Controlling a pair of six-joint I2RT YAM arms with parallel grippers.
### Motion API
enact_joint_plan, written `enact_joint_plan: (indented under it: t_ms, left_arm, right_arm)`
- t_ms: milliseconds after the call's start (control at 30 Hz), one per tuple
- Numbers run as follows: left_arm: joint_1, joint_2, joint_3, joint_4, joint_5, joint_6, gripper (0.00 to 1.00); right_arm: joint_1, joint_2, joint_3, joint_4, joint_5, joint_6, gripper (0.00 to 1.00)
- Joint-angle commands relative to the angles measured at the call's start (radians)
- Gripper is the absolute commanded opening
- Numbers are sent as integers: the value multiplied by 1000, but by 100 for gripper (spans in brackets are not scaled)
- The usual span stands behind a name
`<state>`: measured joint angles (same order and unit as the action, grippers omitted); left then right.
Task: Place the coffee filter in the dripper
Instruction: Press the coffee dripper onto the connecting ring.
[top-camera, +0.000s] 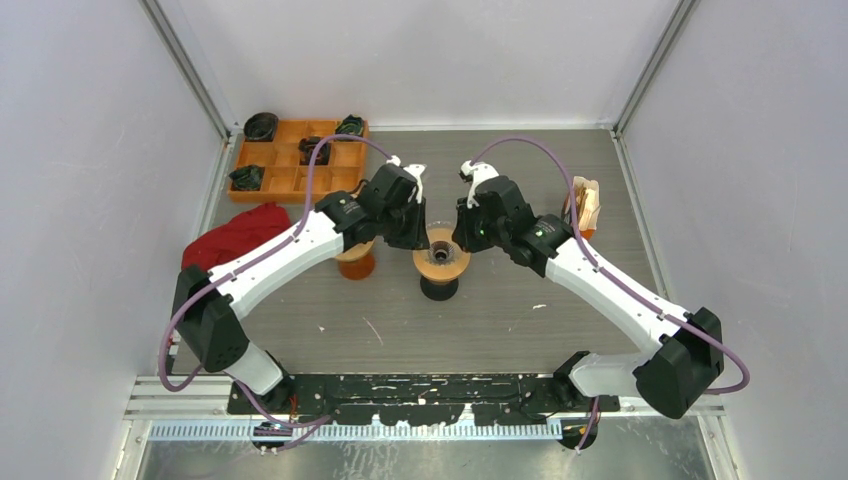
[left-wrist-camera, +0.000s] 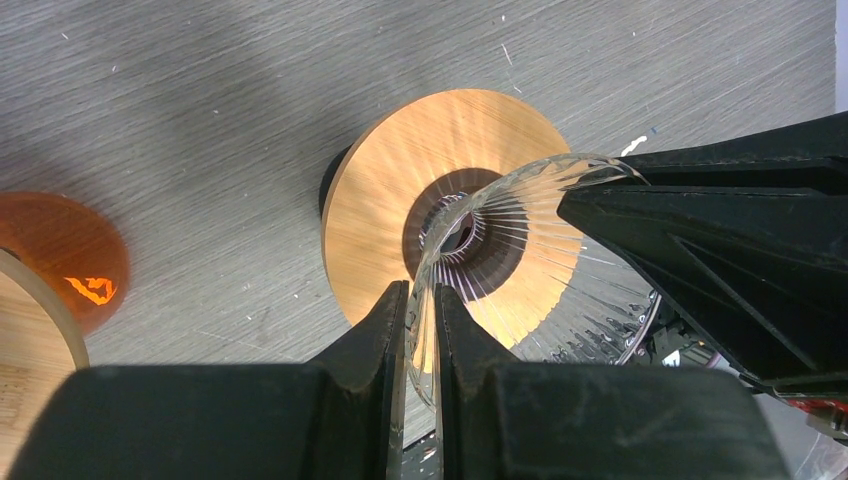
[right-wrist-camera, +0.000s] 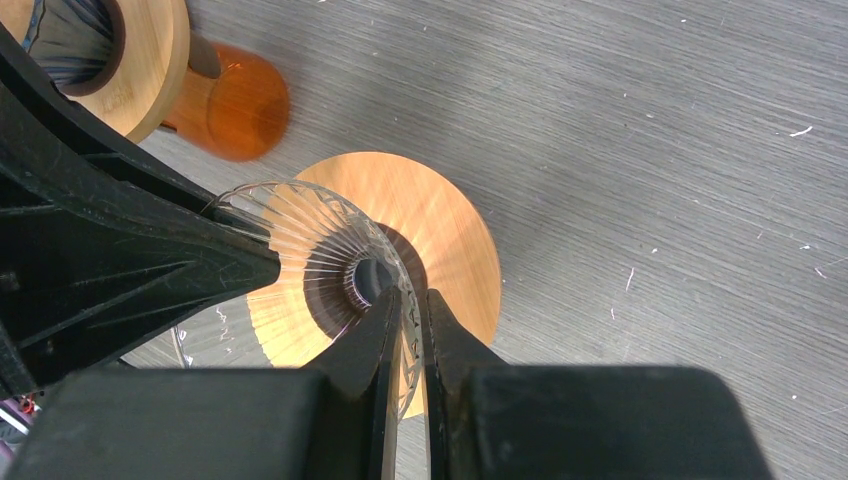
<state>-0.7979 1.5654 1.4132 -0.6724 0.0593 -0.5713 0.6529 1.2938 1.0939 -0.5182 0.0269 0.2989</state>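
Left wrist view: the glass dripper is pinched at opposite rim edges by the narrowly closed left fingers and right fingers, over its wooden stand. It should be kept level and centred. What seem to be the coffee filters stand apart on the table, far right.

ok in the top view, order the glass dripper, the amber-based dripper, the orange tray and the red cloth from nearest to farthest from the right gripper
1. glass dripper, centre, rim pinched in the right gripper
2. amber-based dripper, just left of it
3. orange tray, far left corner
4. red cloth, left edge
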Motion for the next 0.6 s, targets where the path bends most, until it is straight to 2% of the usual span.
enact_joint_plan:
  t_ms: [0, 567]
  left_arm:
    - [-35, -48, -2, -78, 53, 32, 10]
    - [-35, 0, 21, -78, 58, 48, 10]
  right_arm:
    - [6, 122, -75, -239, 52, -51, 1]
    - [6, 270, -77, -237, 132, -70, 1]
